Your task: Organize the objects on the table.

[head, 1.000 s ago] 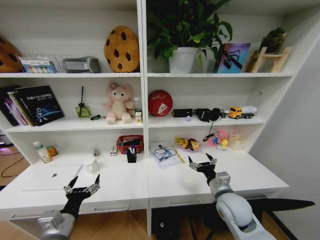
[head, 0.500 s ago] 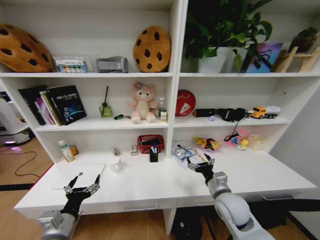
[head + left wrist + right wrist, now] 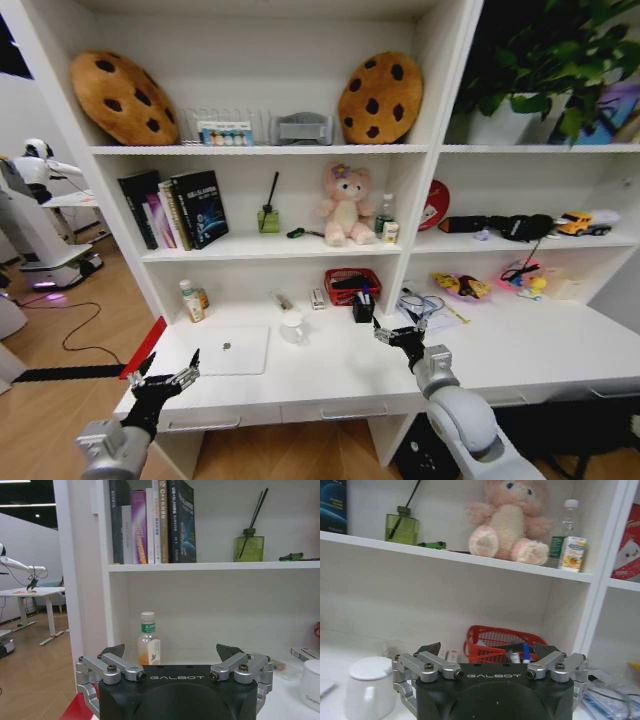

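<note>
A silver laptop lies shut on the left part of the white table. A blue pen stands in a black holder beside a red basket; the right wrist view shows the pen and basket too. A yellow packet lies at the back right. A green-and-black gadget rests on the shelf above. My left gripper hovers open at the table's front left corner. My right gripper is open above the table's middle. Both are empty.
A white mug stands by the laptop, and a small bottle against the back wall. Books, a green diffuser and a pink bear fill the shelf. Another robot stands far left. A red strip edges the table's left end.
The whole picture has shifted right, so the camera has swung left toward the table's left end. Both grippers hold the same open pose in front of me.
</note>
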`<state>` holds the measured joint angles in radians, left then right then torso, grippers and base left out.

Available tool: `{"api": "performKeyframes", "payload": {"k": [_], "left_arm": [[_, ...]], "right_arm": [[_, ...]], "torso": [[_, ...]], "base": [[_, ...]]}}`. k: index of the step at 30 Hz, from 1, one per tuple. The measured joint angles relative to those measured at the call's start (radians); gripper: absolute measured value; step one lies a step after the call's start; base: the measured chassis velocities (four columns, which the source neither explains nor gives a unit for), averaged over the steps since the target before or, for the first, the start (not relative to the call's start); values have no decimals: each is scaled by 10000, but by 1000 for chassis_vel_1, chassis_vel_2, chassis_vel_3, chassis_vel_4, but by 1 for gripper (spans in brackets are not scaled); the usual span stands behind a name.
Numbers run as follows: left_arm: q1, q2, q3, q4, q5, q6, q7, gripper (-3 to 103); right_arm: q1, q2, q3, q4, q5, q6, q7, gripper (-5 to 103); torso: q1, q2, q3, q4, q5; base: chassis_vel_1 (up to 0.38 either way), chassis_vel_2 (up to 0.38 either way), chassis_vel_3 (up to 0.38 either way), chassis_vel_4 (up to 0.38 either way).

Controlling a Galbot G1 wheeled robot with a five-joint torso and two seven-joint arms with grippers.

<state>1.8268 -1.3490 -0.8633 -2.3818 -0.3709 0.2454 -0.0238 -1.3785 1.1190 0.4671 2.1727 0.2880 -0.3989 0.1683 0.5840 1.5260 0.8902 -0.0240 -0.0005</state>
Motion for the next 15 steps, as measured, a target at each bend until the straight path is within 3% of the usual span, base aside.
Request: {"api": "performKeyframes", "payload": {"k": [6, 11, 15], "left_arm": [[0, 1, -2, 0, 0, 0, -5, 100], [1, 0, -3, 0, 0, 0, -8, 100], [0, -2, 3, 0, 0, 0, -1, 100]], "right_arm": [[-200, 56, 52, -51, 120, 274, 97, 100], [-289, 27, 213, 23, 198, 205, 104, 100], [-328, 3, 243, 154, 211, 86, 34, 100]], "torso": [[-2, 1, -2, 0, 1], [-1, 1, 0, 8, 3], [6, -2, 2, -1, 9]], "base": [[255, 237, -226, -269], [54, -9, 7, -38], [-78, -29, 62, 47]]}}
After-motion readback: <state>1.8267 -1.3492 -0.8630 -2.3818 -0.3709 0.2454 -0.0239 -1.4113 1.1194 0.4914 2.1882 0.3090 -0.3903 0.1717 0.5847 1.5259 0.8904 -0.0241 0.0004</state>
